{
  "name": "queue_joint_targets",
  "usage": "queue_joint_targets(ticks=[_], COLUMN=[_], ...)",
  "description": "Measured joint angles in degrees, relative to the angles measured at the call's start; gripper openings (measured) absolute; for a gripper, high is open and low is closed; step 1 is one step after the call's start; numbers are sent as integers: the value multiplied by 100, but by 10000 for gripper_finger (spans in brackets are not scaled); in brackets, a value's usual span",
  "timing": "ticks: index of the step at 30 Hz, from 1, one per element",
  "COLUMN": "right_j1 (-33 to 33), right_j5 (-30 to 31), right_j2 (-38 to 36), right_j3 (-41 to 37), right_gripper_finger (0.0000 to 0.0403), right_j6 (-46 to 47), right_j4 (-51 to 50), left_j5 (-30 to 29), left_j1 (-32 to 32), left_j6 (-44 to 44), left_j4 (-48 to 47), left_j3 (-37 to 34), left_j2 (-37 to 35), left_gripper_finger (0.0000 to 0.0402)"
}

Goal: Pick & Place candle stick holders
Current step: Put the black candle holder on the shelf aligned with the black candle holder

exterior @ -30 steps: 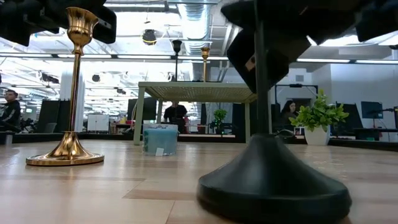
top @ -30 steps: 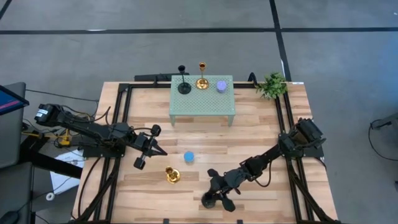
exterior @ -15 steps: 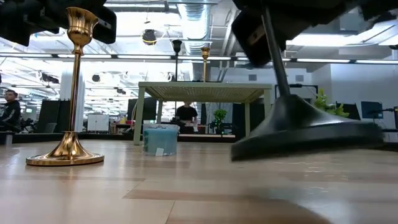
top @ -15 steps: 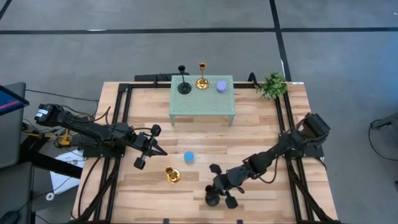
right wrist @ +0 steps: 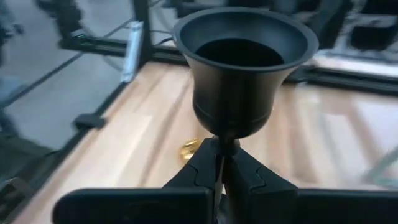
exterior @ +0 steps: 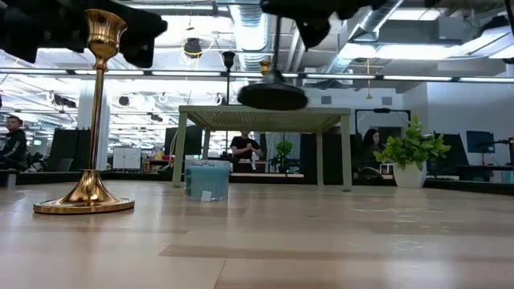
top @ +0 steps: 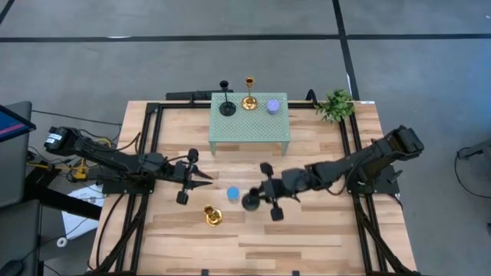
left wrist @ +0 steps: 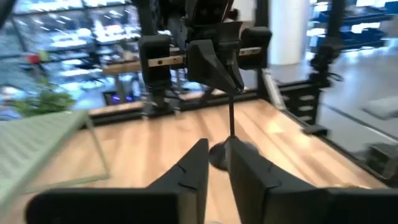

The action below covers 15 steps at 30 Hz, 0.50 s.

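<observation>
A black candle stick holder [exterior: 273, 95] with a round base and slim stem hangs above the table's middle, my right gripper [top: 262, 194] shut on it. My left gripper [top: 209, 179] hovers left of it, pointing toward it, its fingers a narrow gap apart around nothing. A gold holder [top: 212, 215] stands on its base near the front. A blue cylinder [top: 233, 193] sits between the two grippers. On the pale green stand [top: 249, 129] stand a black holder [top: 227, 107], a gold holder [top: 248, 100] and a purple cylinder [top: 273, 106]. My right gripper pinches the black holder's stem just below its cup [right wrist: 219, 144] between its two fingers. The fingers come about level from the table's right side and lie across the stem. The holder hangs roughly upright, its base [left wrist: 227, 153] lifted clear of the table.
A small green plant [top: 335, 103] stands at the table's far right corner. Black frame rails [top: 146, 153] run along the table's left and right sides. Bare wood lies along the near edge [top: 307, 245]. People show in the room beyond the table.
My right gripper has risen and swung from the table's near edge toward the middle and the blue cylinder, carrying the black holder. The holder stood on its base a second ago, tipped as it came up, and now hangs clear of the wood.
</observation>
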Motion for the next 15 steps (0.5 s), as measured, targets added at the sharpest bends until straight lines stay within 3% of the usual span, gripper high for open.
queue_joint_targets(ticks=[6,15], right_j1=[-436,-982], right_j5=[-20,-219], right_j2=[67,723], right_j3=[663,1897], right_gripper_finger=[1,1], right_j6=[-577,-628], right_j4=[-428,-1238], left_j5=[-158,-230], left_j1=[121,330], left_j6=[120,-219], left_j4=[812,922], left_j3=[3,591], left_j2=[491,1509], left_gripper_finger=[117,172])
